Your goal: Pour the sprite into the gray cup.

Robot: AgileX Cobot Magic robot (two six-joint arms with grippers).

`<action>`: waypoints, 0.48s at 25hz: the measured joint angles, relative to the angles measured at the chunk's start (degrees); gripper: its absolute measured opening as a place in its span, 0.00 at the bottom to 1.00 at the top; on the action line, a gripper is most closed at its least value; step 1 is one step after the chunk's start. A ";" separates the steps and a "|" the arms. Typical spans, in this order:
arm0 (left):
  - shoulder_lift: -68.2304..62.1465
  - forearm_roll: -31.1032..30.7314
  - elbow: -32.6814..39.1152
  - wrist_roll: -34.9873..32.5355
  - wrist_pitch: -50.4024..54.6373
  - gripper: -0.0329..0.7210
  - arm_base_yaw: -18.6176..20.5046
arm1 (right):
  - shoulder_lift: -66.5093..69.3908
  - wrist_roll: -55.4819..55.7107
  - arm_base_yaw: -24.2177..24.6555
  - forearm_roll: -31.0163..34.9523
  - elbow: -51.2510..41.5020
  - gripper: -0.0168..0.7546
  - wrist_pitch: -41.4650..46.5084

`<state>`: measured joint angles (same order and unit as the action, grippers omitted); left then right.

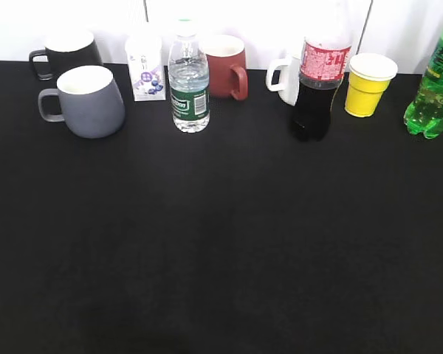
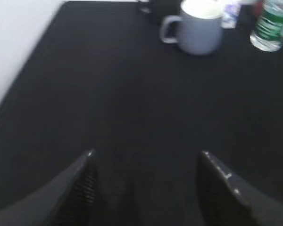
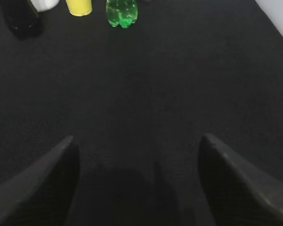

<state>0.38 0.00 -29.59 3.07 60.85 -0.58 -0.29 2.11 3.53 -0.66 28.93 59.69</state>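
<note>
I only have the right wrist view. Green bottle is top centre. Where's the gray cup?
Observer: Far left in the exterior view; the gray cup stands in front of a black mug.
Operator: Anything between it and the sprite?
Observer: A water bottle, red mug and cola bottle stand between it and the sprite.
Operator: Left gripper?
Observer: The left gripper is open, over bare cloth short of the cup.

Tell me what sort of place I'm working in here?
Probably a staged test bench, not a kitchen: a black cloth-covered table against a plain white wall, with mugs like the gray cup and bottles like the sprite lined up.
</note>
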 joint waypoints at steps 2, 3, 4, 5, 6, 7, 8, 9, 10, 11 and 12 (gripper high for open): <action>0.00 0.00 0.00 0.00 -0.04 0.70 0.33 | 0.00 0.00 -1.37 0.00 0.00 0.79 0.00; 0.00 0.00 0.00 0.00 -0.04 0.70 0.33 | 0.00 0.00 -1.73 0.00 0.00 0.79 0.00; 0.00 0.00 0.00 0.00 -0.04 0.70 0.33 | 0.00 0.00 -1.66 0.00 0.00 0.79 0.00; 0.00 0.00 0.00 0.00 -0.04 0.70 0.08 | 0.00 0.00 -1.55 0.00 0.00 0.79 0.00; 0.00 0.00 0.00 0.00 -0.04 0.70 -0.85 | 0.00 0.00 -1.55 0.00 0.00 0.79 0.00; 0.00 0.00 0.00 0.00 -0.04 0.70 -1.81 | 0.00 0.00 -1.55 0.00 0.00 0.79 0.00; 0.00 0.00 0.00 0.00 -0.04 0.70 -2.18 | 0.00 0.00 -1.55 0.00 0.00 0.79 0.00; 0.00 0.00 0.00 0.00 -0.04 0.70 -2.24 | 0.00 0.00 -1.55 0.00 0.00 0.79 0.00; 0.00 0.00 0.00 0.00 -0.04 0.70 -2.24 | 0.00 0.00 -1.55 0.00 0.00 0.79 0.00; 0.00 -0.51 0.00 0.00 -0.04 0.70 -2.24 | 0.00 0.00 -1.55 0.00 0.00 0.79 0.00; 0.00 0.00 0.00 0.00 -0.04 0.70 -2.24 | 0.00 0.00 -1.55 0.00 0.00 0.79 0.00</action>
<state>0.38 0.00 -29.59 3.07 60.81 -2.82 -0.29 2.11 1.98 -0.66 28.93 59.69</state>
